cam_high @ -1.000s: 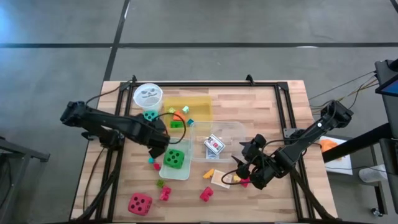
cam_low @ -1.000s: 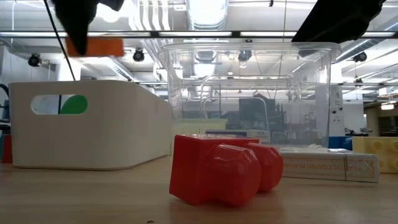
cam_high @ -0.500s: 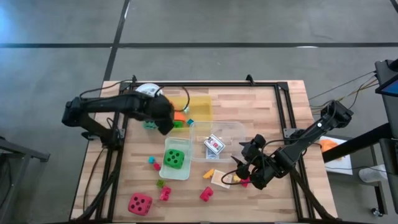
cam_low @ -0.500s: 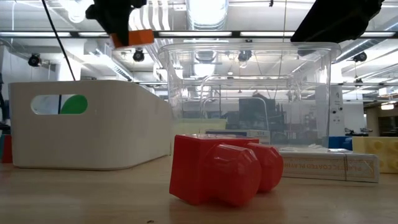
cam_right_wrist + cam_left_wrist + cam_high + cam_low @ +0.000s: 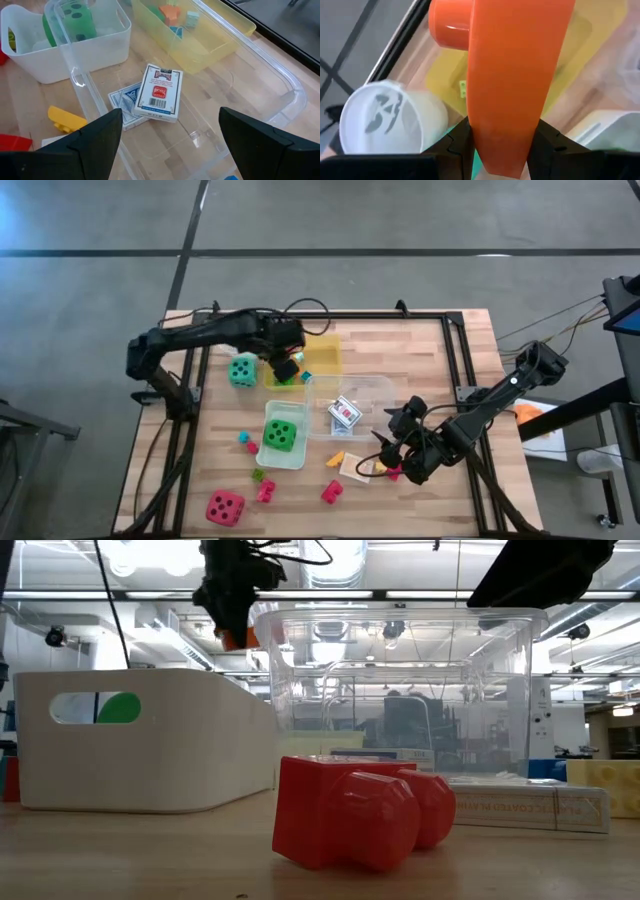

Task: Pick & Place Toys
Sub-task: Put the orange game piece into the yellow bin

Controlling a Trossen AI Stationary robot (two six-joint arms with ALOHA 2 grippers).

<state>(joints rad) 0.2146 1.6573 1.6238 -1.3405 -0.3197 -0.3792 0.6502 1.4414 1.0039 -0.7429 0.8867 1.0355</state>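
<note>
Left gripper (image 5: 284,367): I hold an orange block (image 5: 512,75) clamped above the yellow tray (image 5: 325,343).
Yellow tray: small blocks inside.
Clear box (image 5: 280,80), beside tray: card packs (image 5: 159,93).
Right gripper (image 5: 167,145): wide, over the box.

High view straight down; low view level at tabletop; both share clear box (image 5: 355,402)
</note>
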